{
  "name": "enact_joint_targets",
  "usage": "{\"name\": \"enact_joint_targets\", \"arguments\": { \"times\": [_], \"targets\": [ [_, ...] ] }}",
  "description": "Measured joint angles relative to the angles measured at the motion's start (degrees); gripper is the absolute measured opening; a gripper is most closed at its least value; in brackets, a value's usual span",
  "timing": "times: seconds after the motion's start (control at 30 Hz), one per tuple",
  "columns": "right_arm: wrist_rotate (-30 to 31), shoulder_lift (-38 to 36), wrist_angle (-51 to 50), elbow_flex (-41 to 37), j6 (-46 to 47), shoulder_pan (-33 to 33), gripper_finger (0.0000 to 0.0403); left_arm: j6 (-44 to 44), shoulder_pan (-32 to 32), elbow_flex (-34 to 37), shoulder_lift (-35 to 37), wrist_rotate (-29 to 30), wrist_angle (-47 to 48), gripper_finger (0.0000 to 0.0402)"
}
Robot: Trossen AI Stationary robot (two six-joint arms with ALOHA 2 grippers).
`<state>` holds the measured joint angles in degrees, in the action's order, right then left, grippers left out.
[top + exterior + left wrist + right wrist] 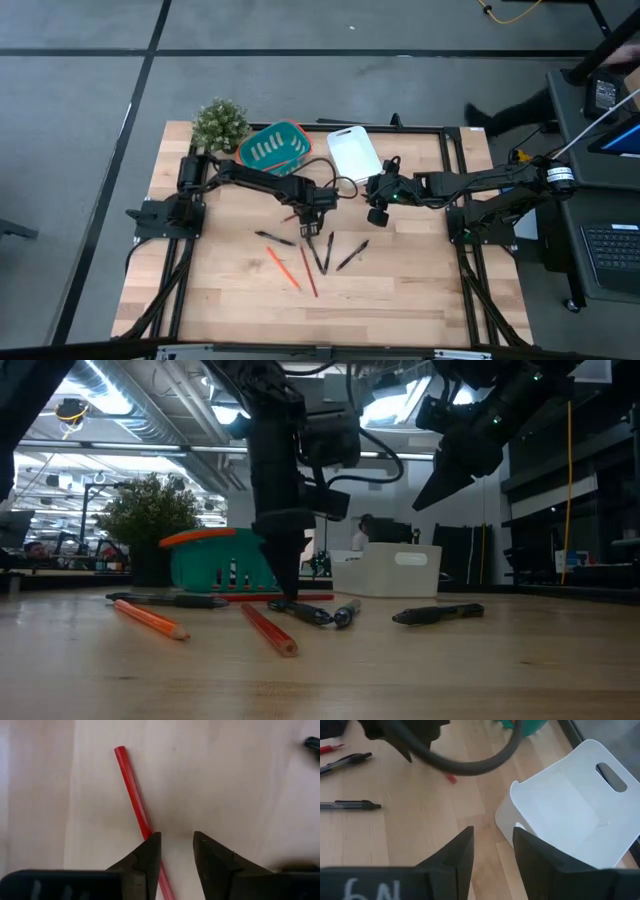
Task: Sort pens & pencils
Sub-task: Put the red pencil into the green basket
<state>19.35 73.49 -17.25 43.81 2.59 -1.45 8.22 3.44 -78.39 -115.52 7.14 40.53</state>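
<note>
**Left gripper down over a red pencil, right gripper raised by the white bin**

High view: the wooden table [420, 290] carries a scatter of writing tools near its middle. The pens [274, 238] are the black sticks, one lying left of the group and the others fanned out to the right. The pencils [283, 267], orange and red, lie slanting just nearer than them. The left gripper [309, 222] reaches in from the left and sits directly above the far edge of this scatter. The right gripper [378, 213] comes in from the right, just near the white bin [353, 150]. A teal basket [273, 147] and a small potted plant [219, 123] stand at the far left of the table.

Low view: the left gripper [287, 588] points straight down, its tip at the table among the pens [320, 614]. The pencils [150, 619] lie in the foreground, left of it. The right gripper [440, 485] hangs high, well clear of the table.

Left wrist view: the left gripper [176, 852] has its fingers [149, 855] slightly parted with nothing held between them; a red pencil [132, 787] runs under the tip of one finger and shows in the gap.

Right wrist view: the right gripper [492, 847] has its jaws slightly apart and empty, over bare wood beside the white bin [570, 815]. Two pens [350, 805] lie farther off.
</note>
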Motion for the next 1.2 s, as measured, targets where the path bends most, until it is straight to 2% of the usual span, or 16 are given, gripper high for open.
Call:
{"name": "enact_joint_targets", "arguments": {
  "times": [0.17, 0.33, 0.53, 0.7, 1.07, 1.2],
  "targets": [
    [0.0, 0.0, -0.4, 0.0, 0.0, 0.0, 0.0139, 0.8, 2.1, 0.4, -0.1, -0.7, -0.3, 0.0108],
    [0.0, 0.0, -0.4, 0.0, 0.0, 0.0, 0.0139, 3.4, 4.9, 2.4, 0.2, -6.2, -1.5, 0.0106],
    [0.0, 0.0, -0.4, 0.0, 0.0, 0.0, 0.0139, 3.3, 6.9, 4.9, 0.3, -10.3, -3.8, 0.0068],
    [0.0, 0.0, -0.4, 0.0, 0.0, 0.0, 0.0139, 0.5, 6.5, 5.0, 0.2, -9.9, -3.9, 0.0008],
    [0.0, 0.0, -0.4, 0.0, 0.0, 0.0, 0.0139, 0.2, 5.6, 5.1, 0.2, -9.9, -4.5, 0.0001],
    [0.0, 0.0, -0.4, 0.0, 0.0, 0.0, 0.0139, 0.2, 4.1, 3.9, 0.3, -7.9, -4.3, 0.0001]
  ]
}}
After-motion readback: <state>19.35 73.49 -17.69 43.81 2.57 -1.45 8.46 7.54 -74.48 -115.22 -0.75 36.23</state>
